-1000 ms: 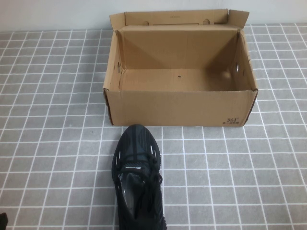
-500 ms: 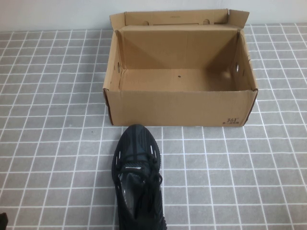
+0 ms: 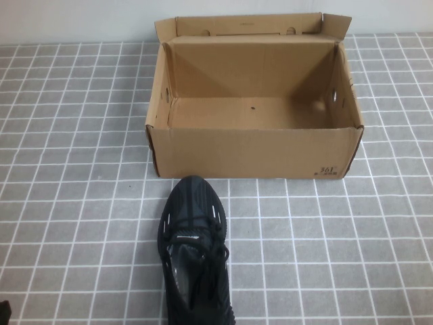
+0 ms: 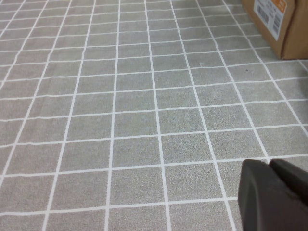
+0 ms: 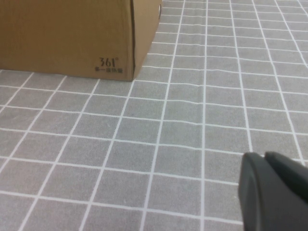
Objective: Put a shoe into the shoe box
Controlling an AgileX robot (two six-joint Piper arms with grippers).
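The black lace-up shoe lies on the tiled table near the front edge, toe pointing at the shoe box. The brown cardboard shoe box stands open behind it, nothing inside, its "361" print on the front right corner. My left gripper hovers low over bare tiles at the front left, fingers pressed together, holding nothing; a box corner with a label shows far ahead of it. My right gripper is shut too, over tiles to the front right of the box. Only a dark tip of the left arm shows in the high view.
Grey tiled cloth with white grid lines covers the table. A pale wall runs behind the box. The box's rear flap stands upright.
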